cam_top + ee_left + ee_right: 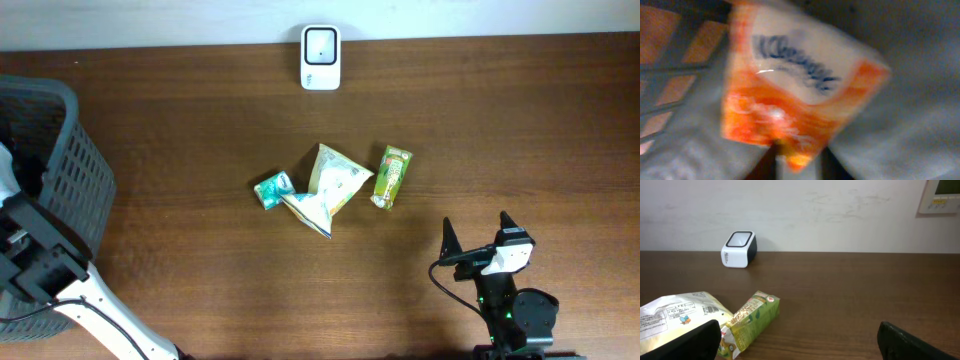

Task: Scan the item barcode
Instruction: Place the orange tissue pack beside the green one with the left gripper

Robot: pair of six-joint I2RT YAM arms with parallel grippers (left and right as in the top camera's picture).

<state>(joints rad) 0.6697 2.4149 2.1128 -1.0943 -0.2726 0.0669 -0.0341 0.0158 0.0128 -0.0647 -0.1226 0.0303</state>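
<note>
- A white barcode scanner (321,58) stands at the far edge of a brown bench (500,120). Every place below is given from this scanner.
- Well to the scanner's left and nearer the robot, a dark grey basket (60,170) sits at the bench's end. The left arm (40,275) reaches down into it.
- The left wrist view is blurred. An orange and white packet (790,90), probably the item to scan, lies inside the basket near its slatted wall.
- The packet's lower corner sits between the two dark fingers (765,165) of the left gripper (797,157). The blur hides whether they are pinching the corner or only flanking it.
- Risk: a hold on one thin corner is weak. The packet could slide out or swing on the lift and drop back into the basket.
- Risk: the packet could snag on the basket's wall or rim on the way out and be pulled free.
- Risk: no barcode shows on the visible face. If the code ends up turned away from the scanner's window, nothing will read.
- In front of the scanner, toward the robot, a teal packet (272,190), a white and green bag (328,187) and a green carton (392,176) lie close together. A low carry from the basket could knock them.
- The right gripper (478,243) waits in front of the scanner and to its right, nearest the robot. It is spread wide, empty and well apart from every item.
</note>
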